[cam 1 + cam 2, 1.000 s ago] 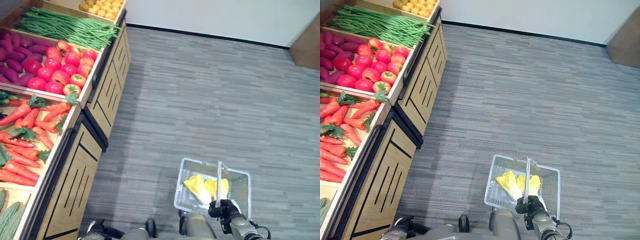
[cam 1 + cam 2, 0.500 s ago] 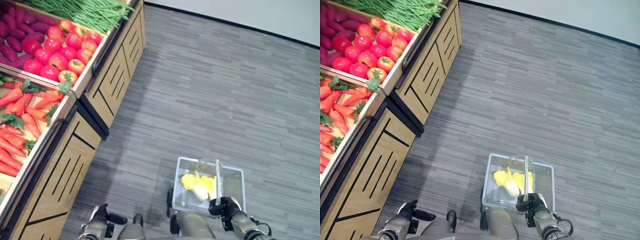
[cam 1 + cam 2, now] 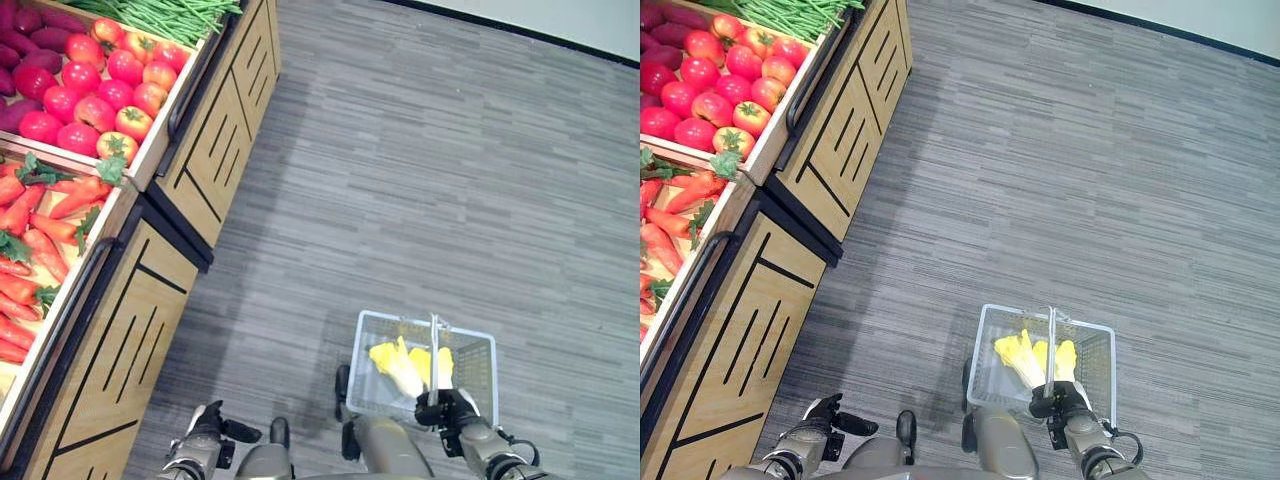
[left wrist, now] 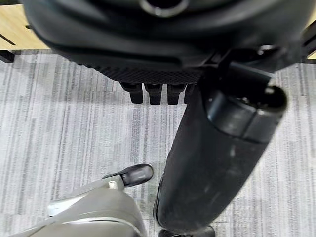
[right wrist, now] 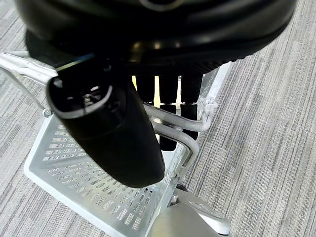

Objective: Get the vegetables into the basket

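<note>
Since a second ago our whole view has swung: the produce stand (image 3: 120,300) has slid toward the left edge, the green beans (image 3: 165,12) are nearly cut off at the top, and more bare floor (image 3: 450,180) shows. We read that as our head and body turning, not as the goods moving. The basket (image 3: 478,350) sits at almost the same spot in the view, low and to our right, because it travels with us. Our left hand (image 3: 205,432) has come into sight at the lower left where it was barely visible before.

Our right hand (image 5: 170,106) carries the basket by its handle (image 3: 1050,345); the wrist view shows the fingers (image 5: 168,123) curled over the clear bar, clenched on it so the basket hangs level above the floor. Two yellow leafy vegetables (image 3: 1025,360) lie inside, against the side nearest the hand, one on each side of the handle.

Our left hand hangs at our side with its fingers straight and relaxed, holding nothing. We judge it is kept free for picking.

The tomatoes (image 3: 95,95) and carrots (image 3: 45,225) lie in their trays on the stand, well apart from the basket, so we take the task as partly done, with more picking likely ahead
</note>
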Robot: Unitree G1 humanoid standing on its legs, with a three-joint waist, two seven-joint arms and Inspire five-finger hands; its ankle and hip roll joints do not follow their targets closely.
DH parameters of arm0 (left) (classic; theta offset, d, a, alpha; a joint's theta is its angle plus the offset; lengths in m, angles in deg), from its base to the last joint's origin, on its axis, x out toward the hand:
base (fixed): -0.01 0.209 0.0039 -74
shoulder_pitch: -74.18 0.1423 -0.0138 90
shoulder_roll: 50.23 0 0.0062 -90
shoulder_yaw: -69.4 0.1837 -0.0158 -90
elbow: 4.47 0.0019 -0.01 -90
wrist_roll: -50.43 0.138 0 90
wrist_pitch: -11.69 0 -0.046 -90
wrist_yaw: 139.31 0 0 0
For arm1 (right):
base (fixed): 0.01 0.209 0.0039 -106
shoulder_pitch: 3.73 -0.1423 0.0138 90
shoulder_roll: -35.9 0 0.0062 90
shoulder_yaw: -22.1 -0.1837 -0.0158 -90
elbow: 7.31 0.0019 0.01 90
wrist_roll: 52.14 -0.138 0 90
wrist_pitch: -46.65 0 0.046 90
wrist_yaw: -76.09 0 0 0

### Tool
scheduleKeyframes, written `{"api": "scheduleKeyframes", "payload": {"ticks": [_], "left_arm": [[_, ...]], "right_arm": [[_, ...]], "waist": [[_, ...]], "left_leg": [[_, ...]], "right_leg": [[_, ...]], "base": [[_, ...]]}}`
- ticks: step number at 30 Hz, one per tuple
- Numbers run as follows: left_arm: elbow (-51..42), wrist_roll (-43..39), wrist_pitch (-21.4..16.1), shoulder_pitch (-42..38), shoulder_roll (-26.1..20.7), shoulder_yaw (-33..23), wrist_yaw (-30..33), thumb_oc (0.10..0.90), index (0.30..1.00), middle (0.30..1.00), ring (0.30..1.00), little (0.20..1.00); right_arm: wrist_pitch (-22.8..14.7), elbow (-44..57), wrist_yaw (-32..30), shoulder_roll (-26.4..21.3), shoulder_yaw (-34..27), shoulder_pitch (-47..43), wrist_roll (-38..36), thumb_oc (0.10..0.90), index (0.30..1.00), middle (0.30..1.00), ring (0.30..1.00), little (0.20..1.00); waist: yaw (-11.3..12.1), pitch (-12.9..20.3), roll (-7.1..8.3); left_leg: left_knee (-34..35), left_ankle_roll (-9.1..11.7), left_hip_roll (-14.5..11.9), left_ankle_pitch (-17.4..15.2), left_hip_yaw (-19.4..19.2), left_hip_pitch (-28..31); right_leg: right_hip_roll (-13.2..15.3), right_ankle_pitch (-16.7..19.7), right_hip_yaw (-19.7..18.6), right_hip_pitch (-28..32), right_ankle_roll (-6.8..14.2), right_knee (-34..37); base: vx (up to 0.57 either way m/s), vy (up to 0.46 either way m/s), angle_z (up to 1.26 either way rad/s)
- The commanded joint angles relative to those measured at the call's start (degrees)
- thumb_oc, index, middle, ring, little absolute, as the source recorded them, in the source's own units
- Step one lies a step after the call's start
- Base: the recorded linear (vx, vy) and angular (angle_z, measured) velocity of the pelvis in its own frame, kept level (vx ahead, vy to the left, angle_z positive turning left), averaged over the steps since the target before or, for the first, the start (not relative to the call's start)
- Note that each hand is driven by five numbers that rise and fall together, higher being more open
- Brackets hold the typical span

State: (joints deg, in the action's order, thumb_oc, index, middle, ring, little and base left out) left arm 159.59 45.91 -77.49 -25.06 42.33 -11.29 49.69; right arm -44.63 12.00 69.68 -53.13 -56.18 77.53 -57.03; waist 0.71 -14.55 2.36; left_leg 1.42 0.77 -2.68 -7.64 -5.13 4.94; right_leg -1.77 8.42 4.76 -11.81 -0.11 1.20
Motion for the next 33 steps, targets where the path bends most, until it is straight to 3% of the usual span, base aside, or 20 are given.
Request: {"api": "scheduleKeyframes", "payload": {"ticks": [1, 5, 7, 8, 9, 10, 11, 12, 14, 23, 33], "left_arm": [[1.5, 0.3, -0.1, 2.1, -0.6, 0.3, 1.3, 0.900, 1.000, 1.000, 1.000, 1.000], [1.7, 0.0, -0.1, 2.2, -0.5, -0.1, 0.8, 0.900, 1.000, 1.000, 1.000, 1.000], [1.4, -0.1, -0.1, 2.1, -0.6, -0.1, 0.4, 0.900, 1.000, 1.000, 1.000, 1.000], [0.7, 0.4, -0.1, 1.6, -0.8, 0.7, 0.3, 0.900, 1.000, 1.000, 1.000, 1.000], [0.3, 0.8, 0.0, 1.3, -0.7, 1.3, 0.3, 0.900, 1.000, 1.000, 1.000, 1.000], [0.0, 1.2, 0.0, 1.1, -0.8, 1.6, 0.3, 0.900, 1.000, 1.000, 1.000, 1.000], [-0.1, 1.7, 0.2, 1.0, -0.8, 2.0, 0.3, 0.900, 1.000, 1.000, 1.000, 1.000], [0.0, 2.4, 0.2, 1.2, -0.7, 2.1, 0.4, 0.900, 1.000, 1.000, 1.000, 1.000], [0.1, 3.5, 0.3, 1.6, -0.4, 2.7, -0.1, 0.900, 1.000, 1.000, 1.000, 1.000], [-0.1, 3.4, 0.2, 1.9, -1.9, 1.8, -0.1, 0.900, 1.000, 1.000, 1.000, 1.000], [0.1, 3.1, 0.3, 2.2, -2.5, 0.9, 0.0, 0.900, 1.000, 1.000, 1.000, 1.000]], "right_arm": [[1.3, -3.2, -0.4, -1.9, 2.8, 5.8, 1.5, 0.400, 0.300, 0.300, 0.300, 0.300], [1.3, -3.4, -0.3, -2.2, 2.1, 6.6, 1.0, 0.400, 0.300, 0.300, 0.300, 0.300], [1.3, -3.3, -0.1, -2.4, 2.2, 6.8, 0.9, 0.400, 0.300, 0.300, 0.300, 0.300], [1.3, -3.0, 0.1, -3.2, 2.3, 6.9, 1.1, 0.400, 0.300, 0.300, 0.300, 0.300], [1.3, -2.9, 0.3, -3.5, 2.5, 6.8, 1.1, 0.400, 0.300, 0.300, 0.300, 0.300], [1.5, -3.1, 0.4, -3.9, 2.5, 6.7, 1.3, 0.400, 0.300, 0.300, 0.300, 0.300], [1.8, -3.4, 0.4, -4.2, 2.0, 7.0, 1.2, 0.400, 0.300, 0.300, 0.300, 0.300], [1.8, -3.8, 0.2, -4.4, 0.9, 7.5, 0.5, 0.400, 0.300, 0.300, 0.300, 0.300], [2.0, -4.3, 0.0, -4.2, 0.7, 7.7, 1.1, 0.400, 0.300, 0.300, 0.300, 0.300], [2.5, -4.1, 0.3, -2.2, 0.4, 7.4, 2.0, 0.400, 0.300, 0.300, 0.300, 0.300], [2.8, -3.9, 0.7, -1.8, 1.2, 6.7, 3.0, 0.400, 0.300, 0.300, 0.300, 0.300]], "waist": [[0.2, 2.4, 0.23], [-0.3, 2.6, -0.15], [-0.5, 1.9, 0.11], [-0.1, 0.0, 0.58], [-0.1, -0.7, 0.77], [-0.1, -1.0, 0.94], [-1.1, -0.6, 1.14], [-1.7, 0.7, 0.70], [-2.0, 2.0, -0.90], [-1.2, 2.6, 0.40], [0.2, 2.0, 1.34]], "left_leg": [[1.2, -1.1, 1.9, 2.1, -0.5, -1.1], [-2.5, 0.6, 0.7, 3.2, -0.9, -1.5], [-11.8, 2.5, 0.3, 5.8, -0.4, -5.0], [-24.2, 3.3, 0.4, 9.6, 1.4, -11.9], [-26.5, 3.0, 0.5, 9.6, 2.3, -13.0], [-26.4, 2.3, 0.8, 9.2, 2.4, -13.9], [-20.8, 1.3, 0.3, 7.3, -0.2, -15.8], [-10.6, 0.9, 0.6, 7.5, -2.3, -15.8], [-2.6, 0.7, 0.8, 9.8, -4.5, -13.1], [-5.6, -2.7, 2.5, 4.0, -8.2, -10.2], [-6.2, -4.6, 3.8, 2.0, -8.6, -10.1]], "right_leg": [[1.9, -7.5, -3.1, -0.5, 4.7, -4.9], [1.2, -9.4, -2.6, 0.9, 3.3, -5.1], [0.9, -10.4, -2.1, 3.0, 2.0, -4.9], [1.2, -10.7, -0.8, 4.5, 0.6, -5.2], [1.0, -11.3, -0.3, 5.0, 0.3, -5.8], [1.3, -11.9, -0.1, 5.5, 0.1, -6.1], [2.8, -11.9, 1.1, 6.1, 0.6, -5.8], [3.8, -11.7, 2.4, 6.6, 1.4, -4.7], [3.9, -12.9, 1.9, 6.6, 2.4, -5.7], [6.3, -12.5, -1.8, 6.8, 5.5, -8.9], [7.5, -10.5, -1.6, 6.3, 7.4, -9.2]], "base": [[0.06, -0.083, -0.01], [0.09, -0.137, 0.02], [0.03, -0.223, 0.28], [-0.04, -0.227, 0.38], [-0.05, -0.192, 0.79], [0.02, -0.063, 0.50], [0.05, 0.059, 0.40], [0.07, 0.144, 0.33], [0.18, 0.379, 0.70], [0.10, 0.259, -0.34], [0.02, 0.140, -0.05]]}}
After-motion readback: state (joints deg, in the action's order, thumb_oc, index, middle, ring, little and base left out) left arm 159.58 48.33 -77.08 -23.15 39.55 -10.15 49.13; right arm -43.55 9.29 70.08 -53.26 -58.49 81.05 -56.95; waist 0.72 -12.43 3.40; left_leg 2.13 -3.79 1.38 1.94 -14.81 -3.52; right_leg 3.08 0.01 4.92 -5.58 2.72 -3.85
